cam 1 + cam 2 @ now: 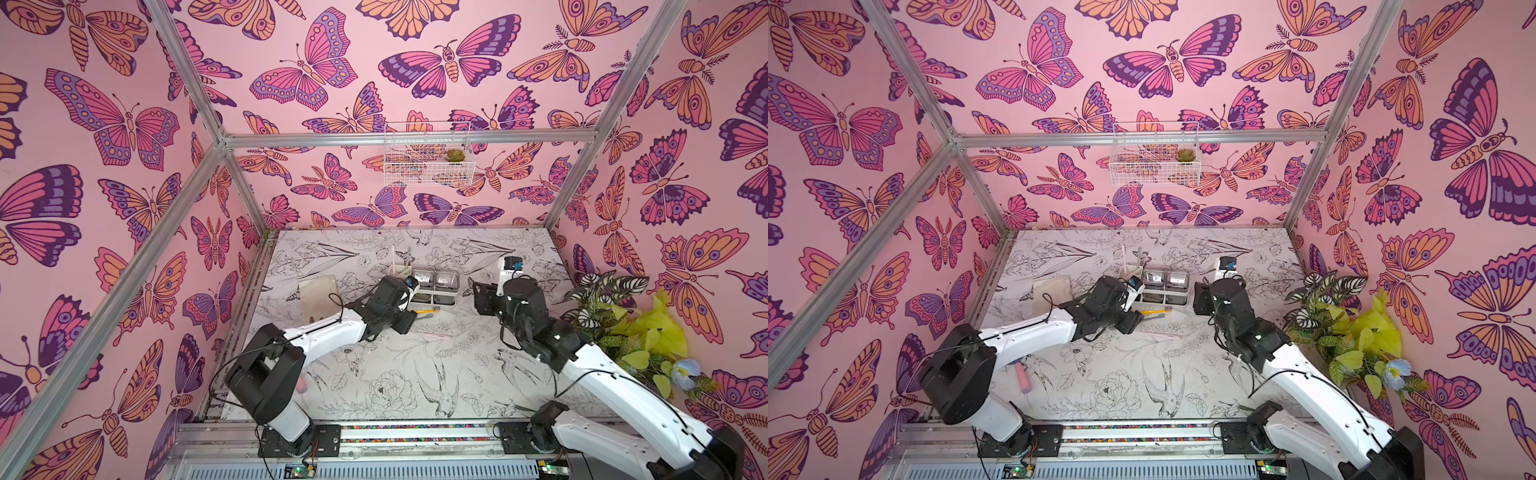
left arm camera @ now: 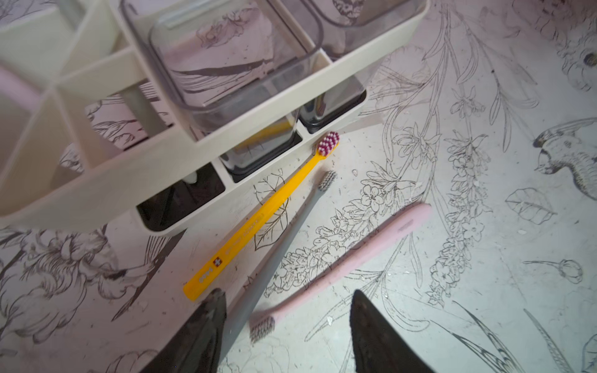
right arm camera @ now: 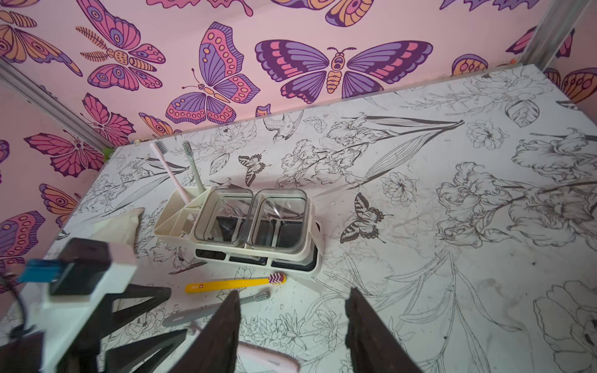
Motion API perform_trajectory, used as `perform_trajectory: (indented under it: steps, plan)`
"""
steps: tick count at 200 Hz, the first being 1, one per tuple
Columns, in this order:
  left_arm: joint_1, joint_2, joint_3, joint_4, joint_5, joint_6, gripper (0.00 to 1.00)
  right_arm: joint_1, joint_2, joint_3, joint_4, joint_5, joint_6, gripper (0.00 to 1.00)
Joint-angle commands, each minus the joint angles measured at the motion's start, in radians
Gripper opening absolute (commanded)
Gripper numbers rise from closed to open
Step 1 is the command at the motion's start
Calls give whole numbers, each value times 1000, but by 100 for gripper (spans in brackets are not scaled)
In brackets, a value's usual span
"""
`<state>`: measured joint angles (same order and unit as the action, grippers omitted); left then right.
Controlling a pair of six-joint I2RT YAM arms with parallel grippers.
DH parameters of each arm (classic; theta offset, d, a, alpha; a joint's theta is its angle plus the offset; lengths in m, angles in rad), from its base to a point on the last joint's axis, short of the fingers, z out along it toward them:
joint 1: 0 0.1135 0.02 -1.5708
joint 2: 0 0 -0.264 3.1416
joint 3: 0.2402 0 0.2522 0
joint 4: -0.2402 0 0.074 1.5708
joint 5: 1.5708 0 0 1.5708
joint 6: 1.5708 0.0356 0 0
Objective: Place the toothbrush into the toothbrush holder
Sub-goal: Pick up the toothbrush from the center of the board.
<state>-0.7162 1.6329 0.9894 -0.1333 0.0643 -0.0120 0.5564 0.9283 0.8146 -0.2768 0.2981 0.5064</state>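
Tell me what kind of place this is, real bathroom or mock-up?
Probably a mock-up: a bathroom-style counter staged in a robot test cell. A toothbrush holder and a yellow toothbrush sit on a printed tabletop, boxed in by an aluminium frame and butterfly wallpaper.

White wire basket (image 1: 428,172) on the back wall (image 1: 374,83), holding a small succulent (image 1: 454,155); artificial foliage (image 1: 598,320) at the table's (image 1: 415,374) right edge; beige cloth (image 1: 318,295) lying flat on its left
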Motion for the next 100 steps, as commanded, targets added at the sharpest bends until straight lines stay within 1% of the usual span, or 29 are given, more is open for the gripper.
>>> perform_trajectory:
  steps: [1, 29, 53, 71, 83, 100]
  plan:
    - [-17, 49, 27, -98, 23, 72, 61, -52, -28, 17, -137, -118, 36, 55]
    - [-32, 95, 72, -100, 32, 113, 59, -72, -26, 1, -160, -165, 9, 55]
    - [-46, 135, 112, -102, 21, 131, 58, -125, -18, -26, -156, -240, -1, 54]
    - [-49, 180, 155, -122, -13, 145, 58, -165, -20, -43, -145, -287, -1, 54]
    - [-51, 211, 185, -141, -26, 152, 56, -183, -30, -56, -137, -304, 1, 54]
    - [-51, 253, 214, -151, -29, 159, 51, -197, -51, -75, -127, -307, -4, 54]
